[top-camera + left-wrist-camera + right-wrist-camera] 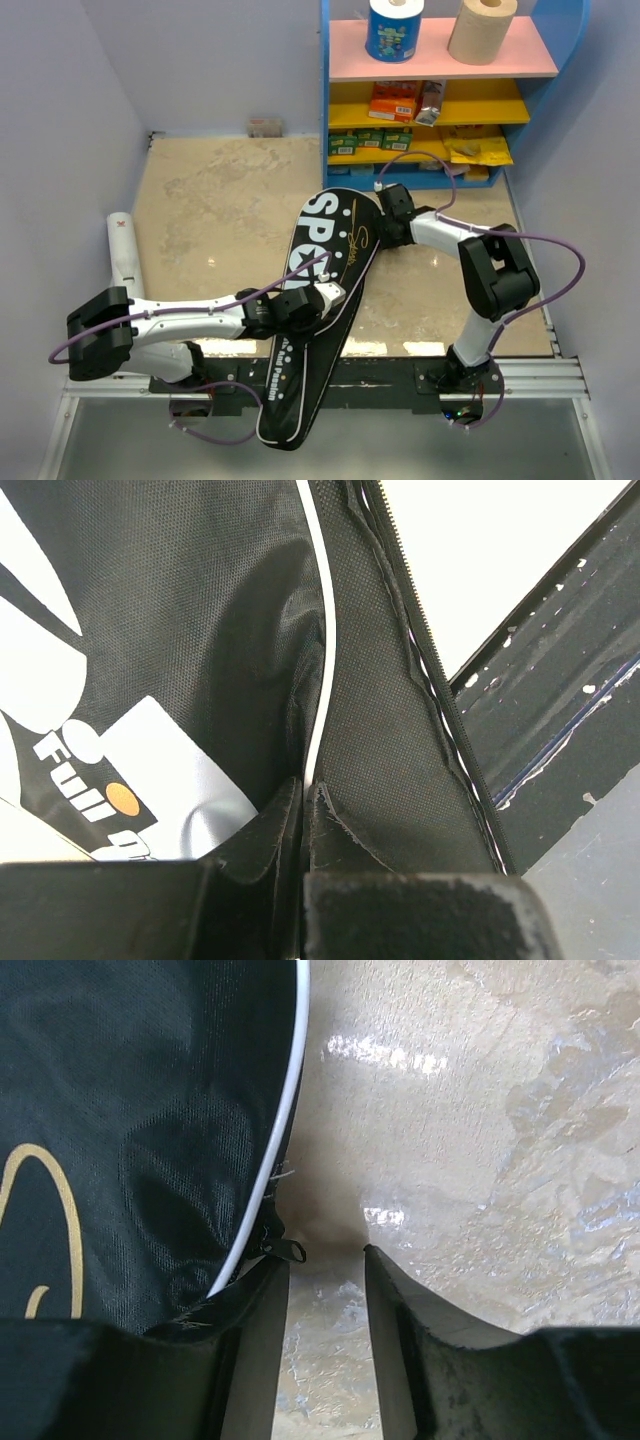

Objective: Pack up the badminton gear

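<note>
Left wrist view: the left gripper (303,810) pinches the SPORT cover (180,620) at its zipper-side seam, apparently anchoring it. The right gripper (326,1260) stands spread, with the zipper pull (291,1250) beside 1 fingertip, ungrasped.

A table (220,200) with a beige marbled top carries the gear. A black cover (335,250) lettered in white lies slantwise across its middle, the broad head toward the far right and the narrow end overhanging the near edge, across a black rail (400,375). A white tube (125,255) lies along the left edge, well apart from the cover. At the far right corner stands a blue shelf unit (325,100). Its pink top shelf (540,60) holds a blue-wrapped paper roll (395,28) and a plain one (482,28), both upright. The yellow shelves below hold orange packets (393,100), green boxes (370,140) and yellow packets (478,150).
</note>
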